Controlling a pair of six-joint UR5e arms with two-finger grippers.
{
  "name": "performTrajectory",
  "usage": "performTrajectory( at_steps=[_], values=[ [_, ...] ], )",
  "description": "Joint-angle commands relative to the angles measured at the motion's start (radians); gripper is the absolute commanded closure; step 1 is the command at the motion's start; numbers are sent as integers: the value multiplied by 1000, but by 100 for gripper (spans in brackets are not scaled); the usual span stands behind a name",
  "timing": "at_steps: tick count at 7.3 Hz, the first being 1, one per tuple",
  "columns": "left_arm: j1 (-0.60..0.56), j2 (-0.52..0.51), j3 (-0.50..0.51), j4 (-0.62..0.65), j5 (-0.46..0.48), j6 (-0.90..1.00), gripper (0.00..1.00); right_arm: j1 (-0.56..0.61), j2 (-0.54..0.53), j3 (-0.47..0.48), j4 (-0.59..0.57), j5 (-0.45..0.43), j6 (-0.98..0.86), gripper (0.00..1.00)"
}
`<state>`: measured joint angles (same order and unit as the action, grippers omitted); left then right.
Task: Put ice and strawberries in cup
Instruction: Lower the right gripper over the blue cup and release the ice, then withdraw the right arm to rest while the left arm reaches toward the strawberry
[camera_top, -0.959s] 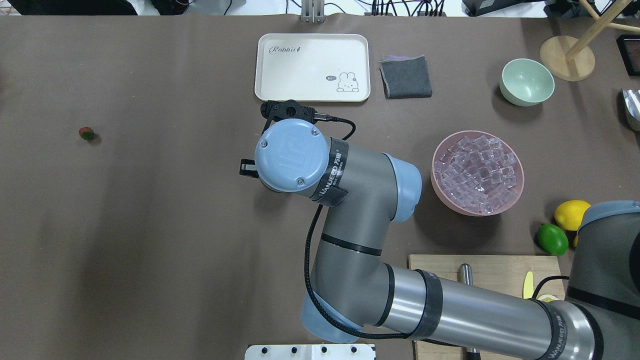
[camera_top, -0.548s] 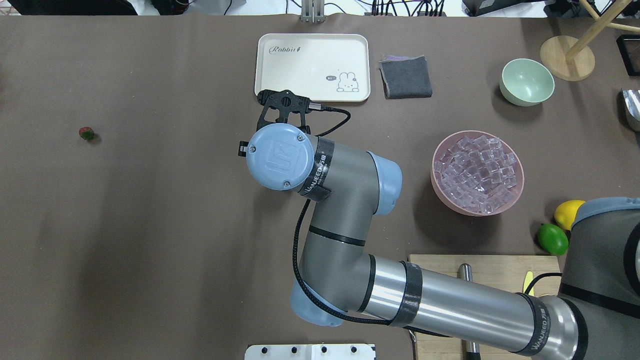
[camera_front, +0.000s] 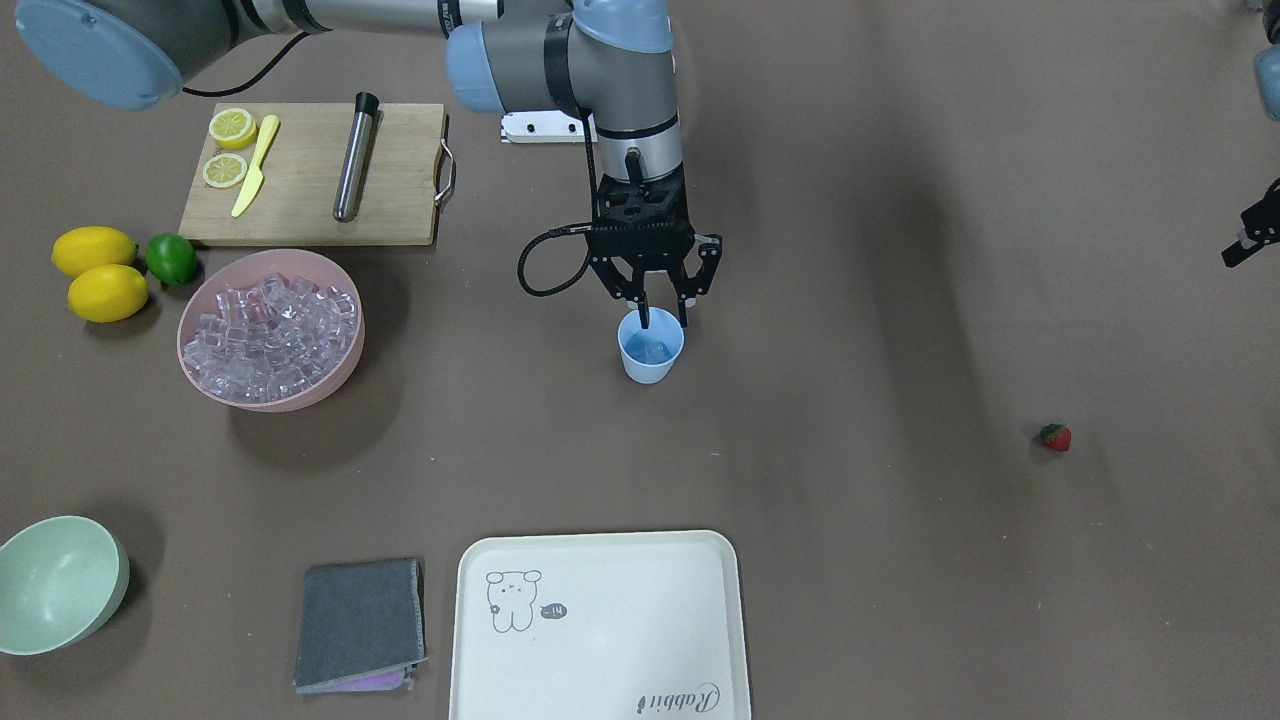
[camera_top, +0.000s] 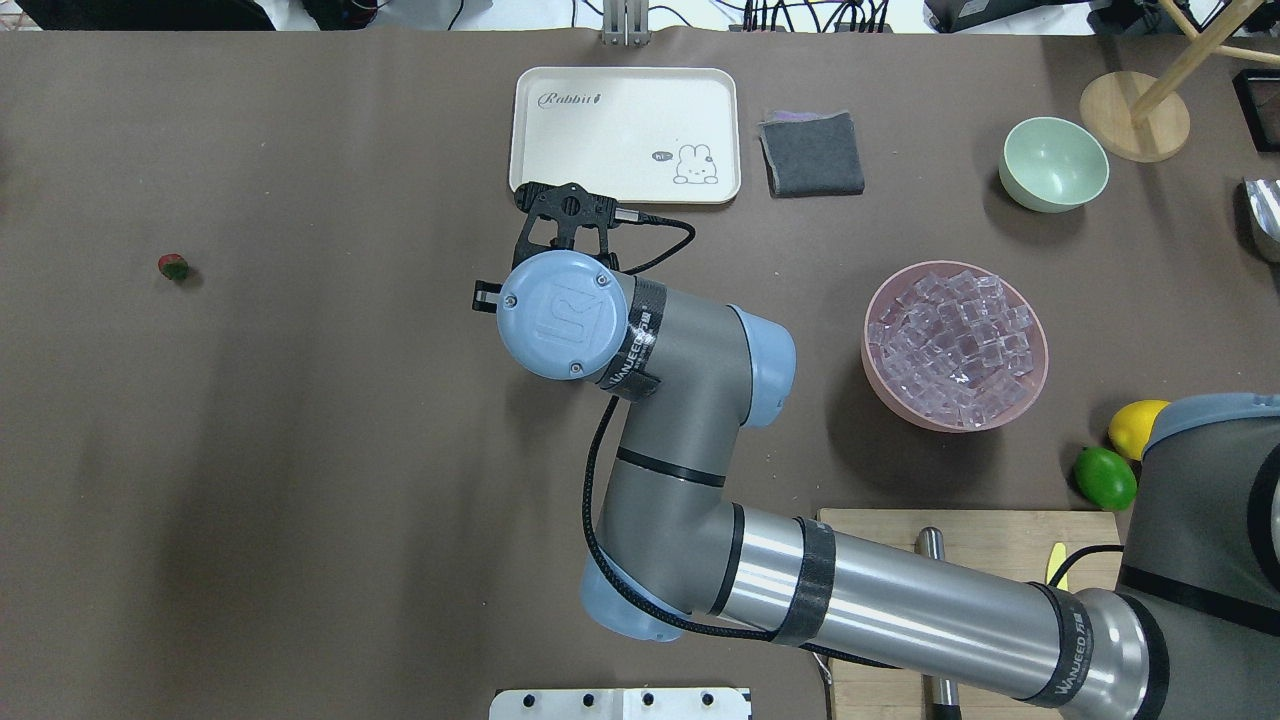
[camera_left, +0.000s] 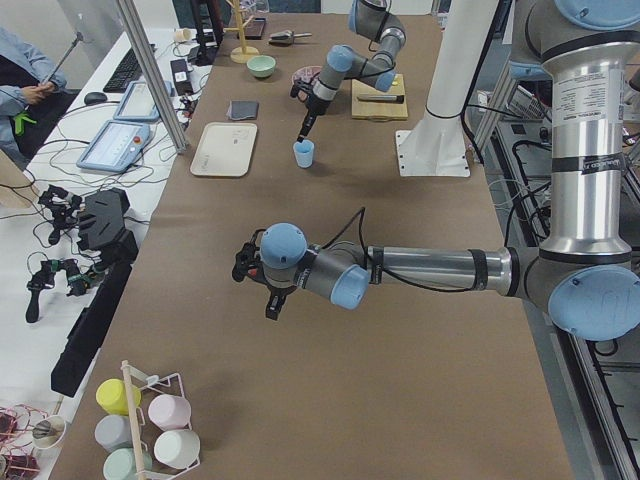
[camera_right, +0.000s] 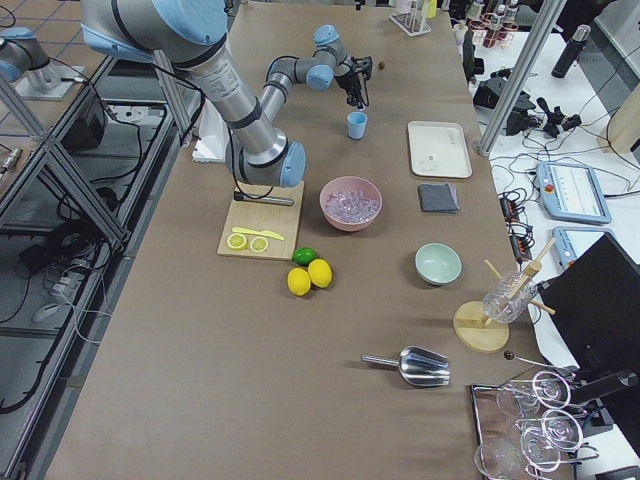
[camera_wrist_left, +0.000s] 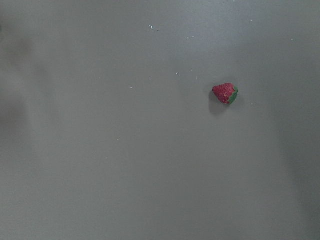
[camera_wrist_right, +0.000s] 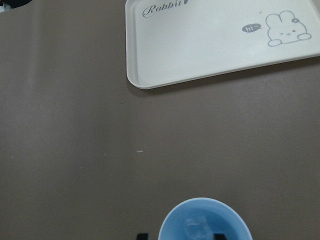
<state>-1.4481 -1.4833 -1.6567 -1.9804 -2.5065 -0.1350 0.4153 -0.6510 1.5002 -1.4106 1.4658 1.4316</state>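
Observation:
The light-blue cup (camera_front: 650, 350) stands mid-table with one clear ice cube (camera_wrist_right: 196, 228) inside it. It also shows in the right wrist view (camera_wrist_right: 202, 220); in the overhead view the right wrist hides it. My right gripper (camera_front: 664, 312) hangs just over the cup's rim, open and empty. More ice (camera_front: 270, 325) fills the pink bowl (camera_front: 335, 375). The strawberry (camera_front: 1054, 437) lies alone on the table far to my left and shows in the left wrist view (camera_wrist_left: 225, 93). My left gripper (camera_front: 1250, 238) is only partly seen at the view's edge, well short of the strawberry; it is open.
A cream rabbit tray (camera_top: 625, 135) and a grey cloth (camera_top: 812, 153) lie beyond the cup. A pale green bowl (camera_top: 1053, 163), lemons (camera_front: 95, 270), a lime (camera_front: 172, 258) and a cutting board (camera_front: 310, 175) with a knife and a metal cylinder sit on my right.
My right wrist has shifted a little left and towards the tray, with the gripper turned more upright over the cup. The strawberry has not moved.

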Motion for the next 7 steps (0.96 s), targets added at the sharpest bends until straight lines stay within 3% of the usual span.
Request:
performTrajectory(
  at_steps=[1, 2, 3, 4, 5, 6, 7],
  values=[
    [0, 0, 0, 0, 0, 0, 2, 35, -7, 26, -8, 83, -16, 1],
    [0, 0, 0, 0, 0, 0, 2, 95, -31, 52, -34, 202, -60, 1],
    [0, -3, 0, 0, 2, -8, 2, 152, -92, 143, -148, 308, -151, 1],
    [11, -15, -8, 2, 3, -70, 2, 190, -181, 264, -275, 329, -295, 1],
    [29, -44, -6, 8, 14, -109, 2, 262, -272, 349, -318, 405, -438, 0],
    [52, -73, -3, 12, 35, -138, 2, 349, -362, 376, -318, 532, -544, 1],
    [92, -100, -2, 14, 111, -185, 2, 429, -436, 399, -320, 551, -715, 0]
  ],
)
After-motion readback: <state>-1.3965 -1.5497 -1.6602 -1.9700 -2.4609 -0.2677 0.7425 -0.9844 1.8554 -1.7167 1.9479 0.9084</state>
